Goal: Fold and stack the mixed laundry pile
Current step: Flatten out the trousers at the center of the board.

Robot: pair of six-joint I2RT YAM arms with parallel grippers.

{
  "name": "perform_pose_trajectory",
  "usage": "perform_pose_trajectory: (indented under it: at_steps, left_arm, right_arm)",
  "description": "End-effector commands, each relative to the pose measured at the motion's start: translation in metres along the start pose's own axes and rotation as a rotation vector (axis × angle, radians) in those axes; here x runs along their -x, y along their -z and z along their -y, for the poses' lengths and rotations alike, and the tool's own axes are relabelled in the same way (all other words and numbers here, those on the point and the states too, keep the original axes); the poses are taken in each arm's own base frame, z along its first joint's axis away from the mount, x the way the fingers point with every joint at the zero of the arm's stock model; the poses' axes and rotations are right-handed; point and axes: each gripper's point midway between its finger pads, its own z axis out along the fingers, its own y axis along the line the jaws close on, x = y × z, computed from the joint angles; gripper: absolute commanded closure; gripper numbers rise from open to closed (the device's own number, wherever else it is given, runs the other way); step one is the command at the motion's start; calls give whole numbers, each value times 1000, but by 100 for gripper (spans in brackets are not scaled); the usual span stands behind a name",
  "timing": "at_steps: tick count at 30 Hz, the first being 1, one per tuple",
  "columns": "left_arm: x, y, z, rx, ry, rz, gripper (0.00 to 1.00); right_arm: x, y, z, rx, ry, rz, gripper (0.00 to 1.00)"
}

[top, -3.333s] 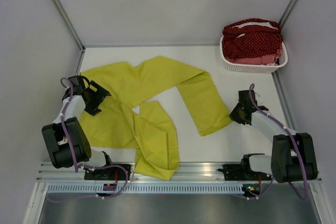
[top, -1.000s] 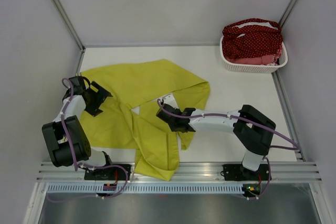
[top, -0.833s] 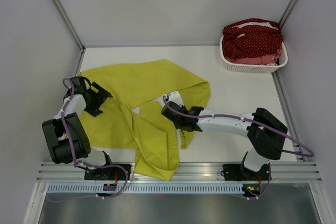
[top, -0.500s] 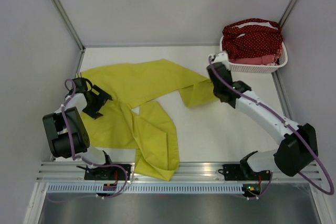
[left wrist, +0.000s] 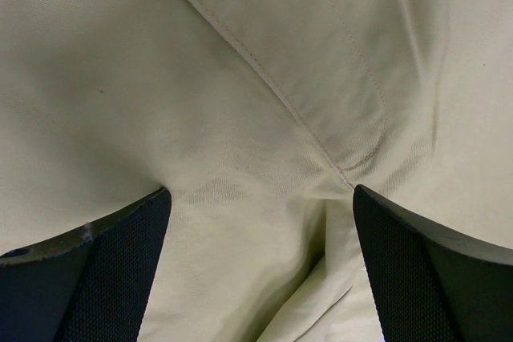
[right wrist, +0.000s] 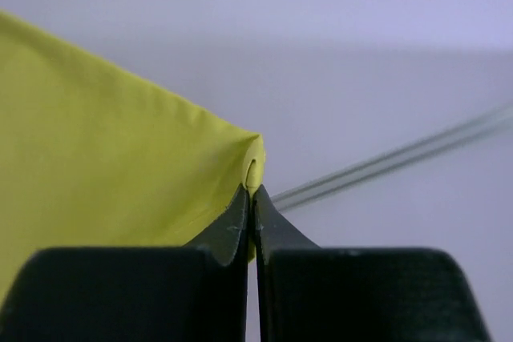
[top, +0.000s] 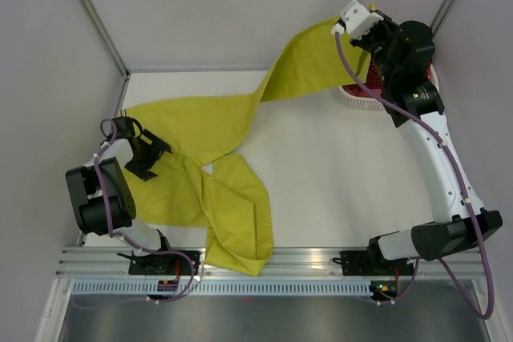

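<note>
A yellow-green garment point(top: 200, 126) lies spread over the left half of the table. One long leg of it rises off the table toward the back right. My right gripper point(top: 350, 31) is held high there, in front of the basket, shut on the tip of that leg. The right wrist view shows the jaws point(right wrist: 253, 198) pinched together on a folded yellow edge point(right wrist: 104, 134). My left gripper point(top: 152, 150) rests on the garment's left part. It is open, with its fingers point(left wrist: 120, 270) wide apart over pale, seamed cloth point(left wrist: 240, 78). The other garments are mostly hidden behind the right arm.
A white perforated basket point(top: 361, 100) stands at the back right corner, largely covered by my raised right arm and the lifted cloth. Grey walls close the table at the back and sides. The garment's lower leg hangs over the front rail point(top: 240, 258).
My right gripper took the leg end near the table's middle, carried it to the back right and raised it high, so the leg now hangs stretched. The left gripper has stayed put.
</note>
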Motion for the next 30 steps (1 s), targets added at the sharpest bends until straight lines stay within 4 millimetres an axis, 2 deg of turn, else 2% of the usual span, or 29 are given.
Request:
perform_pose_trajectory:
  at_steps: [1,2,3,5,6,8,9,11,12,15,19,21,24,25,26,27,28,29,30]
  left_arm:
    - [8,-10,-22,110,1,42,1]
    - [6,-10,-23,115,1,34,0]
    - [8,-10,-23,115,2,38,1]
    - [8,-9,-23,118,2,42,0]
    - [9,-9,-25,126,2,46,0]
    - [10,-7,-26,138,0,50,0]
    - [13,-6,-30,161,-2,67,0]
    - [15,-4,-30,169,0,72,0]
    - [16,-4,-31,175,1,77,0]
    - [17,-5,-32,183,5,82,0]
    - [16,-7,-32,183,13,75,0]
    - [16,-9,-35,198,21,74,0]
    - [14,-13,-41,227,18,65,0]
    - [13,-14,-42,230,19,62,0]
    - [13,-15,-43,238,20,64,0]
    - [13,-15,-45,244,23,63,0]
    - [12,-17,-46,250,24,61,0]
    - [11,-17,-47,252,29,57,1]
    - [11,-18,-46,249,31,53,0]
  right_arm:
    - [-8,10,-74,394,399,162,100]
    - [-27,14,-88,461,433,156,100]
    - [-62,27,-127,594,460,109,100]
    - [-113,32,-145,659,504,-22,99]
    - [-156,32,-164,706,517,-153,98]
    - [-215,35,-168,722,546,-318,96]
    - [-257,40,-161,671,622,-403,94]
    - [-289,44,-153,605,638,-440,92]
    - [-304,50,-157,609,627,-454,91]
    - [-326,64,-151,633,583,-466,91]
    - [-323,80,-186,772,667,-336,91]
    - [-330,74,-189,703,746,-307,93]
    - [-333,40,-156,544,776,-321,98]
    - [-328,30,-144,504,765,-329,99]
    - [-310,12,-117,422,765,-314,100]
    - [-305,7,-107,393,758,-318,100]
    - [-302,6,-103,403,783,-316,99]
    - [-307,16,-113,490,802,-331,98]
    - [-312,25,-121,548,844,-339,90]
